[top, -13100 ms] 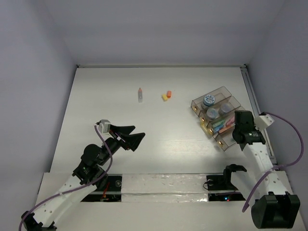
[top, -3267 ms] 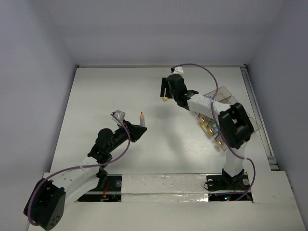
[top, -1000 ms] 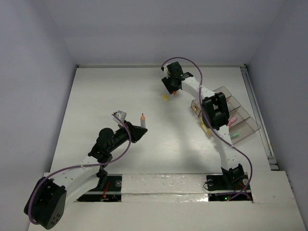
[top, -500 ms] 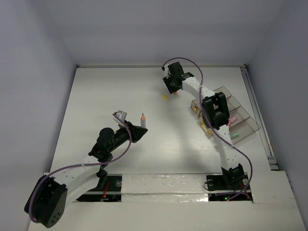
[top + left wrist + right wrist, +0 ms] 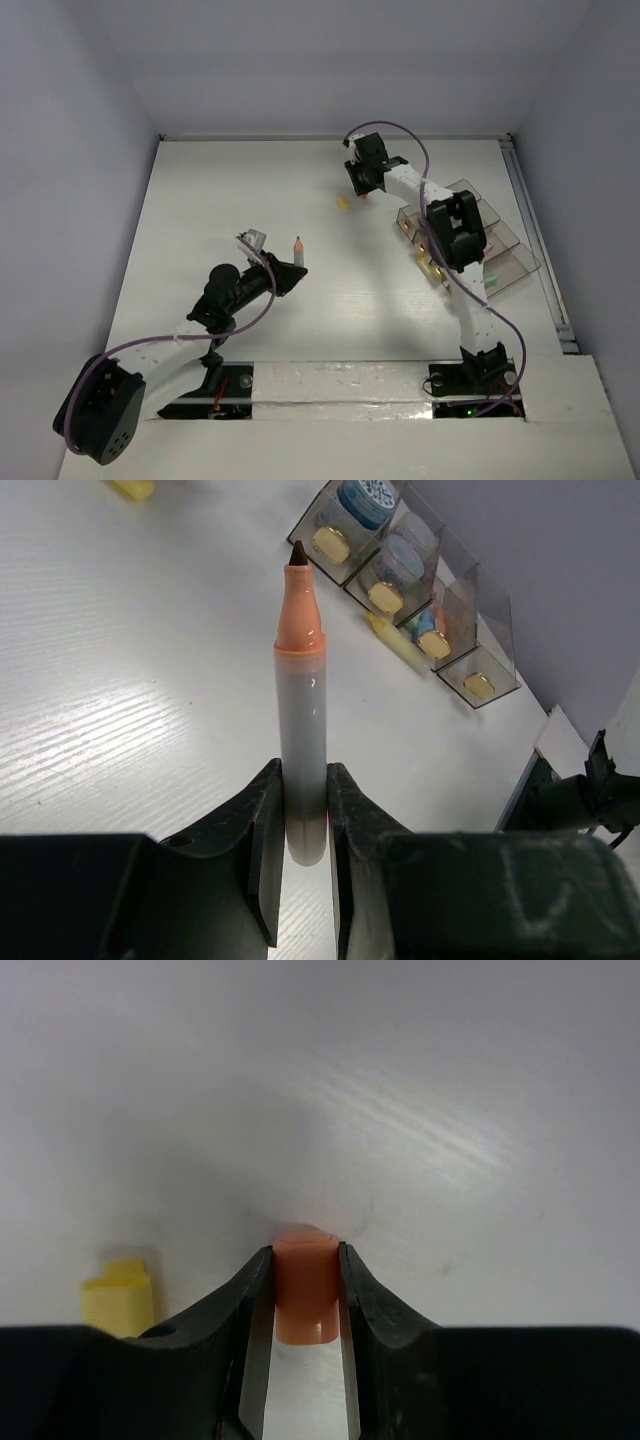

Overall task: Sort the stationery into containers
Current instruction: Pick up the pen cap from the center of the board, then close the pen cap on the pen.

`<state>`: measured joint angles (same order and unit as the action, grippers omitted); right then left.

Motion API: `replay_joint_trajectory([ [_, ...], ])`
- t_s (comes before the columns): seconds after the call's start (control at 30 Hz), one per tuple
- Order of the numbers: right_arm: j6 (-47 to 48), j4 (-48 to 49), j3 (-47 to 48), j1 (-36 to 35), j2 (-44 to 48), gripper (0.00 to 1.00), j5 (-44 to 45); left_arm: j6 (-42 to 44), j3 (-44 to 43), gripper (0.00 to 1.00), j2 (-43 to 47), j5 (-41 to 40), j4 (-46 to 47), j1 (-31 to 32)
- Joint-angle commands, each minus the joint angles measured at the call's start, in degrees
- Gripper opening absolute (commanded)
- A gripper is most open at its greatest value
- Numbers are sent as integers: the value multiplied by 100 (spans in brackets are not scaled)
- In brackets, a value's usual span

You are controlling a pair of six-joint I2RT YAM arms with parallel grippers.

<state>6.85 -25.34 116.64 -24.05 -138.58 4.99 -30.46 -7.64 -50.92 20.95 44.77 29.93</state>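
My left gripper (image 5: 290,272) (image 5: 303,780) is shut on a grey pen with an orange tip (image 5: 297,247) (image 5: 301,710), held above the table's middle left. My right gripper (image 5: 362,190) (image 5: 305,1260) reaches to the far middle of the table, its jaws pressed on both sides of a small orange pen cap resting on the surface. A yellow pen cap lies just left of it, untouched. The smoky-brown organiser tray (image 5: 515,262) (image 5: 482,605) stands at the right, holding blue-white tubs (image 5: 365,495) and pens.
A yellow item (image 5: 395,645) lies at the tray's near front edge. The right arm's elbow (image 5: 455,225) hangs over the tray and hides part of it. White walls bound the table at the back and sides.
The right jaws have narrowed onto the orange pen cap, and the right wrist has shifted slightly right. The left arm and its pen have stayed put.
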Motion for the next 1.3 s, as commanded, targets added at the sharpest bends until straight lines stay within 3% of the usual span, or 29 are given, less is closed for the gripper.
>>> replay_joint_trajectory([
  [0.0,-665,1370,-772,24,1147,5,63,31,-150,0,-234,155,619,21],
  [0.13,-1466,2424,-2099,-213,2421,3,194,14,-247,0,-603,173,778,82],
  [0.27,-2457,3490,-3505,-643,3791,2,125,110,-553,0,-674,-326,603,425],
  [0.4,-3215,4361,-4787,-1153,4452,2,98,372,-1098,0,-884,-837,182,890],
  [0.53,-3796,5037,-5439,-1549,4884,2,221,637,-1433,0,-1209,-1277,-30,944],
  [0.8,-4016,5408,-5740,-2147,5087,3,546,892,-1460,0,-1737,-1365,330,944],
  [1.27,-3990,5479,-5705,-2428,4850,2,792,1042,-1302,0,-1377,-1822,23,944],
])
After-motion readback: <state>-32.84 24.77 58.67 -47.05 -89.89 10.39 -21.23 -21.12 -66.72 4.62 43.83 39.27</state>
